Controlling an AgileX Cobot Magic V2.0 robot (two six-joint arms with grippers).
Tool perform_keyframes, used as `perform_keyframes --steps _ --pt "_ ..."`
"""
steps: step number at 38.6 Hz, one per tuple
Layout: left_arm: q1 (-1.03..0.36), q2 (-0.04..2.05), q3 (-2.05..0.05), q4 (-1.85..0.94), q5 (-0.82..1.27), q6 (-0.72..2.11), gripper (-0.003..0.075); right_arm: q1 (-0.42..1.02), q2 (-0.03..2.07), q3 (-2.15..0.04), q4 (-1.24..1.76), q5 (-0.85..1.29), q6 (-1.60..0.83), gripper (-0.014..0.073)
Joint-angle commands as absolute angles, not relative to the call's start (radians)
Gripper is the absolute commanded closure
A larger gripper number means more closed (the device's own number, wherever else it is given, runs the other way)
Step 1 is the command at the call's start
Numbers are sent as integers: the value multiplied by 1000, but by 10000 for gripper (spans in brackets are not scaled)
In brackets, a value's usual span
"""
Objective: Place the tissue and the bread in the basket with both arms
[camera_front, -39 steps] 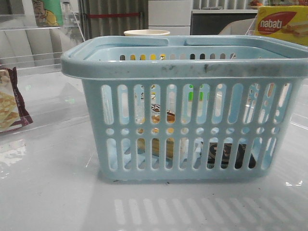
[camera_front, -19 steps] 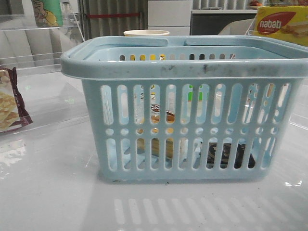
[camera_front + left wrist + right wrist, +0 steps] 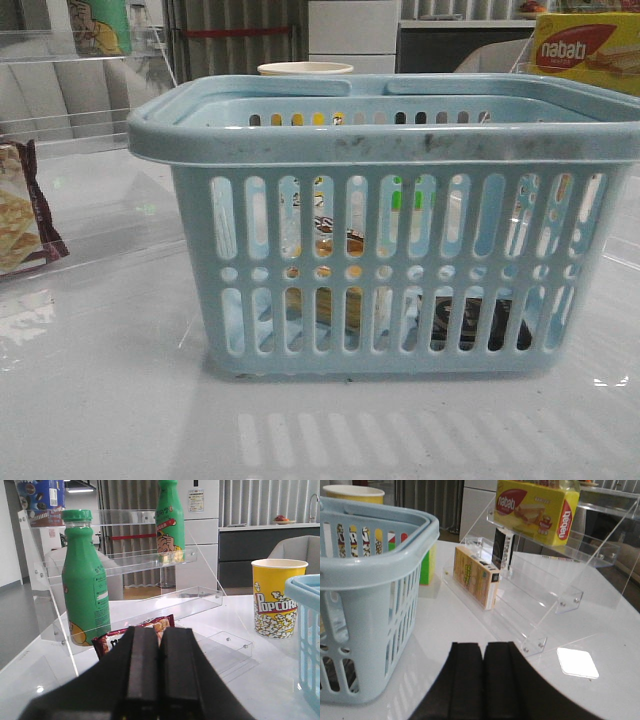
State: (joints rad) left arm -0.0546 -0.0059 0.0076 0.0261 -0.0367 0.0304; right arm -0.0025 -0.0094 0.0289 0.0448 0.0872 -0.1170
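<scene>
The light-blue basket (image 3: 385, 140) stands in the middle of the front view. Through its slots a flat black pack, the tissue (image 3: 470, 322), lies on the basket floor at the right. A golden-brown shape, apparently the bread (image 3: 335, 303), shows low in the middle, mostly hidden by the wall. Neither gripper shows in the front view. My left gripper (image 3: 159, 635) is shut and empty, left of the basket's corner (image 3: 306, 625). My right gripper (image 3: 483, 652) is shut and empty, to the right of the basket (image 3: 370, 570).
A yellow popcorn cup (image 3: 277, 597) stands behind the basket. On the left are a clear shelf with green bottles (image 3: 85, 580) and a maroon-edged snack bag (image 3: 145, 630). On the right a clear rack (image 3: 540, 605) holds a Nabati box (image 3: 535, 510) and small boxes.
</scene>
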Motion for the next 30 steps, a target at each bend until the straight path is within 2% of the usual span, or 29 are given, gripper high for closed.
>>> perform_keyframes --steps 1,30 --pt "-55 -24 7 17 -123 21 629 -9 -29 29 48 -43 -107 538" --pt "-55 -24 7 17 -123 21 629 -9 -29 29 48 -62 -103 538"
